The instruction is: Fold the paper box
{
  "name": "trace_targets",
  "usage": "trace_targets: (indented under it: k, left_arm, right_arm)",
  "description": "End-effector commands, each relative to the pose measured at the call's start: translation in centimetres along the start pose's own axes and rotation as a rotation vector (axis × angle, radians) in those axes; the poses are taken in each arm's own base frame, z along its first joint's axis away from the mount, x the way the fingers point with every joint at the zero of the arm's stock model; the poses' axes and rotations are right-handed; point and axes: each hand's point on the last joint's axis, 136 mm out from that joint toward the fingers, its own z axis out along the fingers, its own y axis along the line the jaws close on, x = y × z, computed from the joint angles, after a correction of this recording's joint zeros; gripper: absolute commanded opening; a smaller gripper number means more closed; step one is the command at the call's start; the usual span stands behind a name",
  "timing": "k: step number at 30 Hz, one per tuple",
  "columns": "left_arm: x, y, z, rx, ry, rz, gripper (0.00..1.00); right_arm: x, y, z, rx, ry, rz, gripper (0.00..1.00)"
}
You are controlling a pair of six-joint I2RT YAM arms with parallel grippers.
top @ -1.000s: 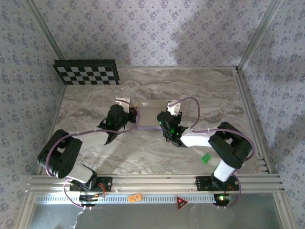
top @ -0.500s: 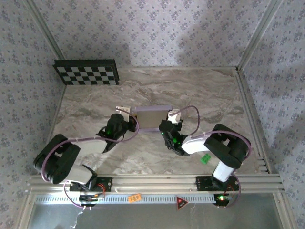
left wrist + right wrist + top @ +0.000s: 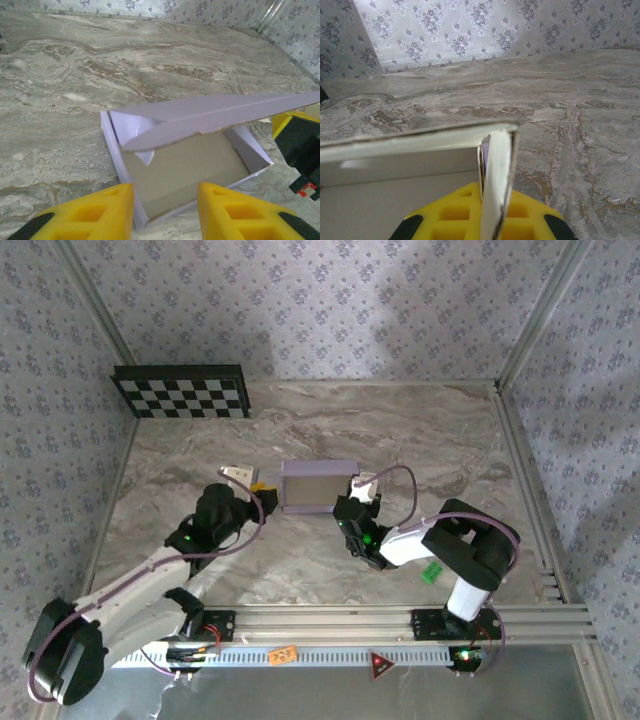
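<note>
I'm watching the paper box (image 3: 318,486) sitting near the middle of the marble table (image 3: 440,430), between the two arms. Its walls are standing up and its lid flap (image 3: 220,117) is hanging half-raised over the open tray. The right gripper (image 3: 356,492) is pinching the box's right end wall, jaws closed thin on the card. In the right wrist view the wall's cut edge is running up between the pads. The left gripper (image 3: 255,485) is hovering just beside the left end, touching nothing. Its yellow fingers (image 3: 100,215) are standing partly apart, with the table and a near corner of the open tray showing between them.

To my eye the step in hand is bringing that lid down and seating it. I'd be keeping the right clamp firm as an anchor so the light box isn't sliding on the smooth stone. The left gripper should be meeting the lid's free edge from above and pressing along its length rather than at one corner, since card this thin is likely to buckle or twist. The small white tab inside the left corner looks ready to catch, so I'd be easing the flap past it slowly
</note>
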Motion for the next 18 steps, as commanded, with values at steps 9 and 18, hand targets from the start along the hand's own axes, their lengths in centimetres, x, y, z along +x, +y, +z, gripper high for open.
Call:
trace_targets:
  k: [9,18]
  left_arm:
    - [-7.4,-4.7,0.0,0.127,0.079,0.074,0.39]
    - [-6.1,-5.9,4.9,0.206,0.271,0.035,0.38]
  right_arm:
    - [2.2,0.3,-0.1,-0.031,0.073,-0.111,0.17]
    - [1.8,-0.2,-1.3,-0.055,0.139,-0.102,0.36]
